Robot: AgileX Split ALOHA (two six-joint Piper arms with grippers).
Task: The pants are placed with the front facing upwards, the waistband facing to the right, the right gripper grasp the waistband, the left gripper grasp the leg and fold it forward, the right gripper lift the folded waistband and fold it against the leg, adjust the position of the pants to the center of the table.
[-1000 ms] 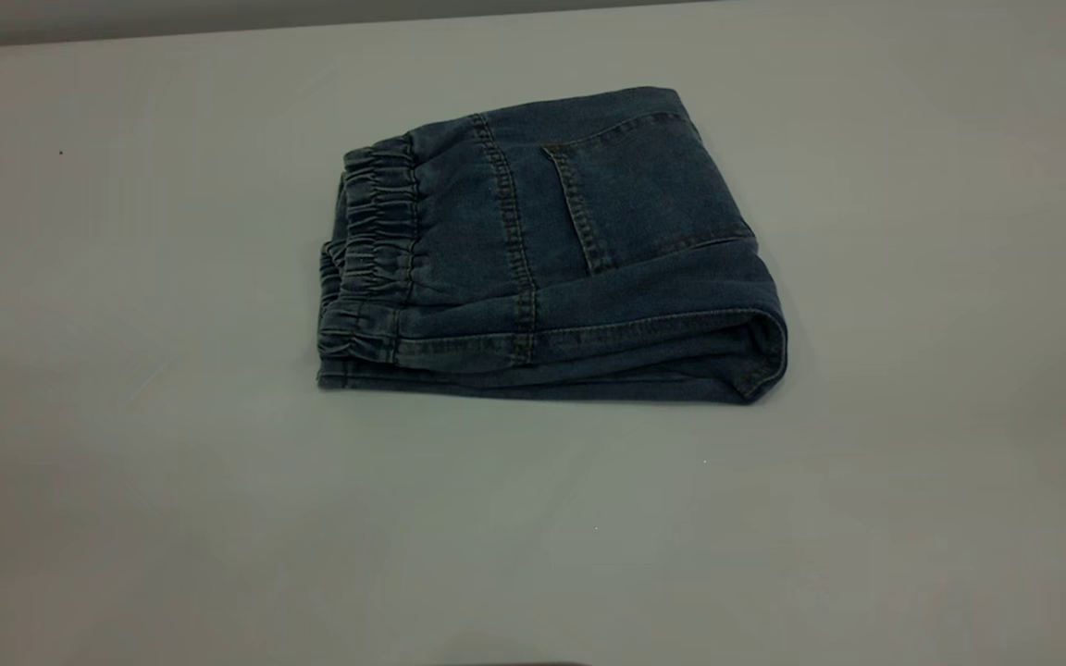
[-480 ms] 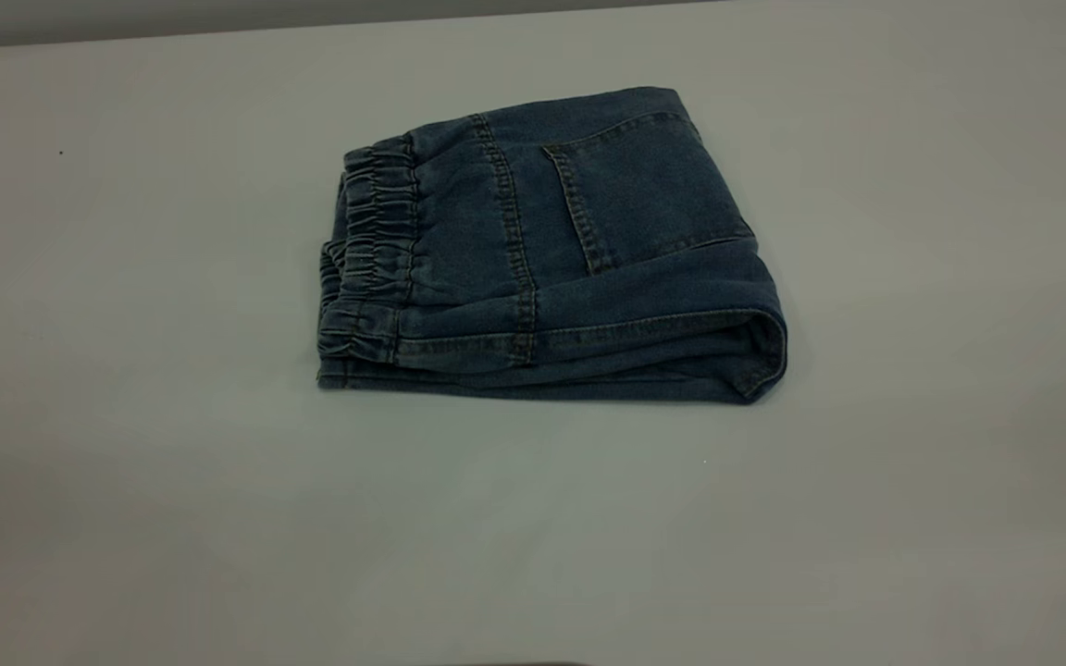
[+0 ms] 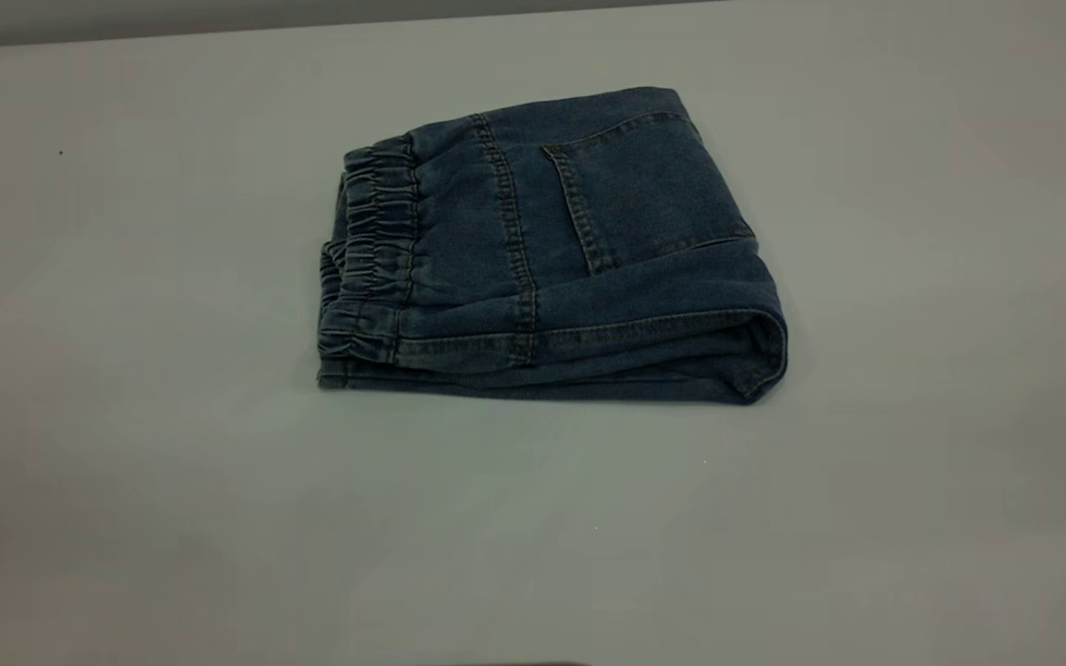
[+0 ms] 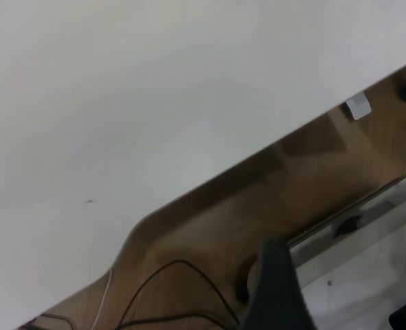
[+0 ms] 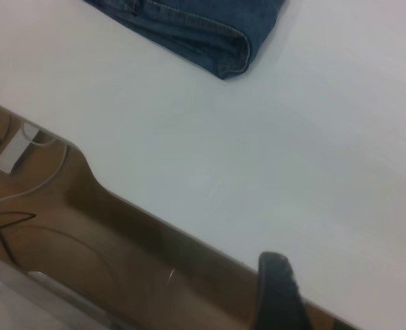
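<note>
The blue denim pants (image 3: pixel 551 250) lie folded into a compact bundle near the middle of the table (image 3: pixel 126 481). A back pocket faces up, and the ruched waistband (image 3: pixel 371 250) is at the bundle's left end in the exterior view. Neither arm shows in the exterior view. My left gripper (image 4: pixel 344 289) hangs beyond the table edge over the floor, open, with one dark finger (image 4: pixel 279 289) showing and nothing in it. My right gripper (image 5: pixel 347 306) is at the table edge, open and empty, with one finger (image 5: pixel 279 295) visible. A folded corner of the pants (image 5: pixel 210 34) lies far from it.
Past the table edge (image 4: pixel 210 182) there is brown wooden floor with black cables (image 4: pixel 182 289) and a small white block (image 4: pixel 358 106). In the right wrist view a white adapter (image 5: pixel 10 151) with a cord lies on the floor. Bare tabletop surrounds the pants on all sides.
</note>
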